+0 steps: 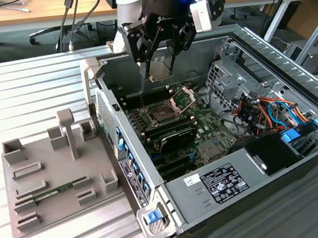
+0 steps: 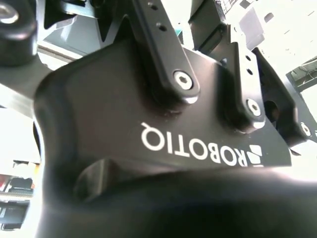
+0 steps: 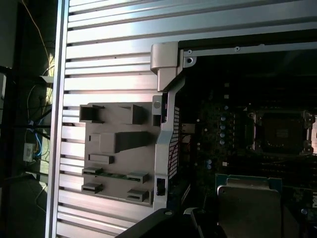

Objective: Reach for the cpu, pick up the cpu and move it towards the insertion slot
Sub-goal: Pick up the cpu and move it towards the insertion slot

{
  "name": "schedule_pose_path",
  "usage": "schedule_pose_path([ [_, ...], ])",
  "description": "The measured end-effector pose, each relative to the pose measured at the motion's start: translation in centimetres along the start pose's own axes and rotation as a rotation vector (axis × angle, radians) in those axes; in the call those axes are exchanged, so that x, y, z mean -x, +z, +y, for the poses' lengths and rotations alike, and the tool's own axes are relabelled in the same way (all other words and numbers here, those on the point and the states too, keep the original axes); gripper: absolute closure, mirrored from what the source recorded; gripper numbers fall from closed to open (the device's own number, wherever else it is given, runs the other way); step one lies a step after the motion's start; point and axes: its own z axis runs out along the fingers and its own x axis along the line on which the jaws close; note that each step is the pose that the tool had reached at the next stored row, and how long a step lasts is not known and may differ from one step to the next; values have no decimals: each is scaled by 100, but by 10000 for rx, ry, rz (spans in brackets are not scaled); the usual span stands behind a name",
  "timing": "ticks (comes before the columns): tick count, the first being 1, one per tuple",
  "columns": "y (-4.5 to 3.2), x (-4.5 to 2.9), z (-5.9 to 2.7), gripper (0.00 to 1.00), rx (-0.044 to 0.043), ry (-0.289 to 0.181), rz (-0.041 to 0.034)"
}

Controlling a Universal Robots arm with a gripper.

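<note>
Fingers of the gripper [image 1: 160,60] are clenched on the cpu [image 1: 160,69], which we see hanging above the open computer case [image 1: 267,52] in the exterior view. We make the chip out as a small flat square with a pale silver metal top and a thin rim; in the first wrist view it [image 3: 250,203] shows a dull grey face edged in green. Below it on the motherboard [image 1: 203,142] lies the insertion slot [image 1: 164,113], a dark square socket with its silver clamp frame [image 1: 183,99] swung up. Well apart, toward the exterior view's left, a grey tray [image 1: 55,179] holds a green memory stick [image 1: 60,190].
</note>
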Motion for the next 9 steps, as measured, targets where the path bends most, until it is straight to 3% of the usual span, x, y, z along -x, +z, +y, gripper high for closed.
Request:
schedule_pose_path([
  [2,0,0,0,45,281,1,-18],
  [9,0,0,0,45,330,1,-22],
])
